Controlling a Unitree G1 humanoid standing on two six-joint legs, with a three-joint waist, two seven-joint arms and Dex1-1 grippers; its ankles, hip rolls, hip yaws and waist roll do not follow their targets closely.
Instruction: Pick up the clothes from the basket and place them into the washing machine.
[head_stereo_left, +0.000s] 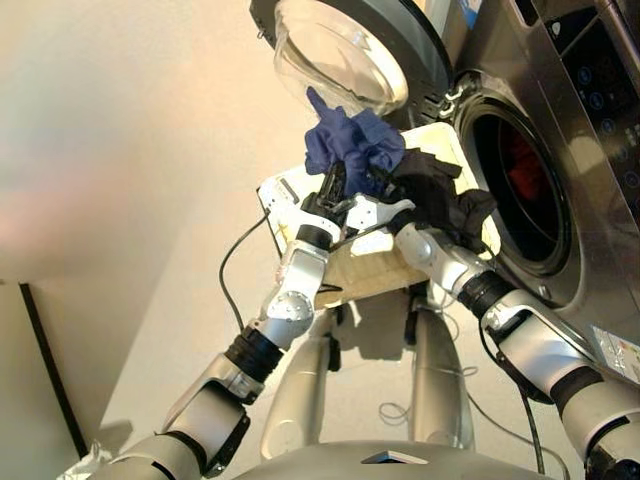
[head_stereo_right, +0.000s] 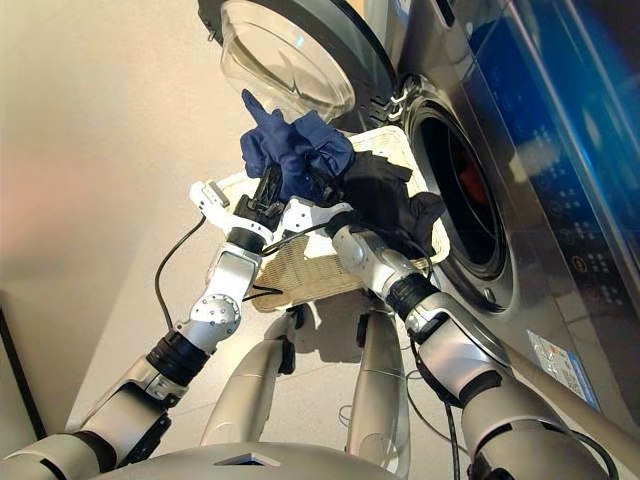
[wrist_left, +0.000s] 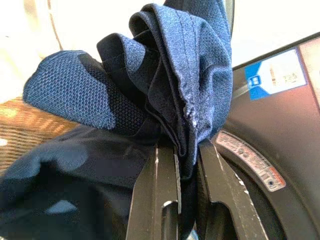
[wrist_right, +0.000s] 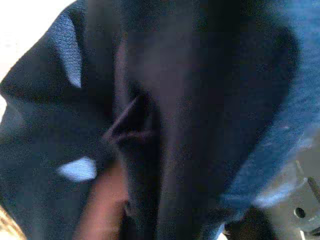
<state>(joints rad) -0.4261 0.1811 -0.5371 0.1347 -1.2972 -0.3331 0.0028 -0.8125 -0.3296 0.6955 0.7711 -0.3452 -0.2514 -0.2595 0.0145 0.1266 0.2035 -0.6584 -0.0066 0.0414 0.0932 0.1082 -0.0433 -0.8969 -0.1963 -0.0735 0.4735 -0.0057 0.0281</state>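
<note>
The left end effector (wrist_left: 187, 170) pinches the navy blue garment (head_stereo_left: 352, 142) tight above the basket (head_stereo_left: 370, 265). The right end effector is buried in the black garment (head_stereo_left: 438, 195), so its grip cannot be told. At 2 o'clock, the washing machine (head_stereo_left: 560, 150) stands on a pale floor (head_stereo_left: 150, 330).

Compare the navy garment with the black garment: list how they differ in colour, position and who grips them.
The navy garment is blue mesh, bunched and raised above the basket; the black garment is dark and drapes lower, nearer the washing machine opening. The left gripper clamps the navy garment; the right gripper's hold on the black garment is hidden. Both are crumpled soft cloth outside the drum.
</note>
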